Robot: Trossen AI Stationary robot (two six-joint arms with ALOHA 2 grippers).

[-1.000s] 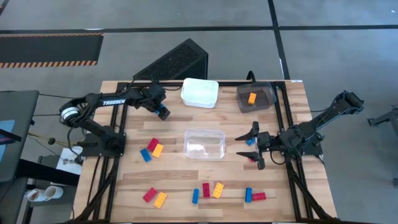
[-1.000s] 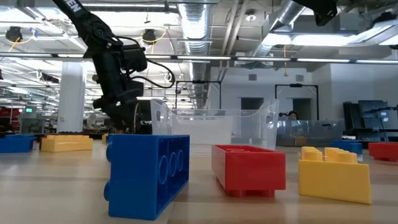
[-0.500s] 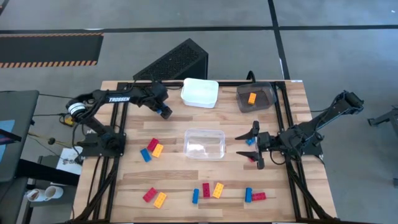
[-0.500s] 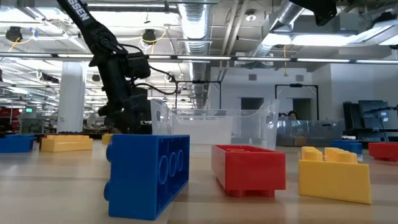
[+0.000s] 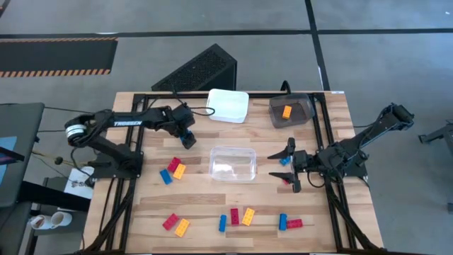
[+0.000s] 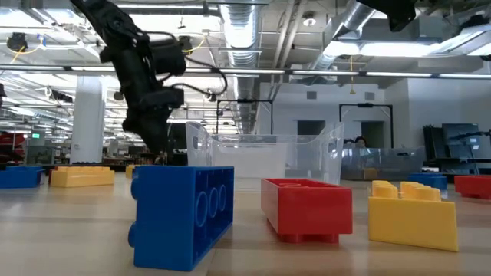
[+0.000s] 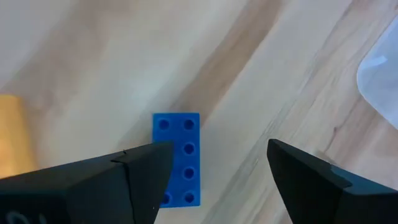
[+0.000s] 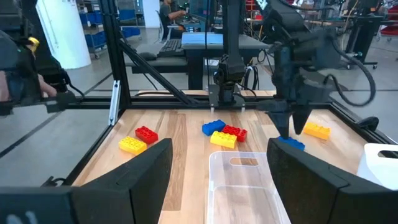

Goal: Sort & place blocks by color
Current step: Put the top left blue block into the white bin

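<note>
My left gripper (image 5: 189, 139) (image 7: 219, 146) points down over the far left of the table, open, just above a blue block (image 7: 176, 158) (image 8: 291, 143) that lies flat on the wood. One finger stands over the block's near end and the other well clear of it. An orange block (image 8: 317, 130) lies close by. My right gripper (image 5: 290, 166) (image 8: 219, 146) hangs level and open to the right of the clear bin (image 5: 233, 163). Other red, blue and orange blocks lie loose on the table.
A white bin (image 5: 227, 105) and a grey bin (image 5: 291, 120) holding an orange block (image 5: 287, 111) stand at the far edge. Blocks lie in groups at left (image 5: 173, 170), near left (image 5: 176, 224), near middle (image 5: 235, 218) and near right (image 5: 289, 222). A black case (image 5: 198, 69) sits behind the table.
My left gripper has swung from beside the white bin toward the table's near edge and a little to the right, and now stands over the blue block. My right arm has kept still.
</note>
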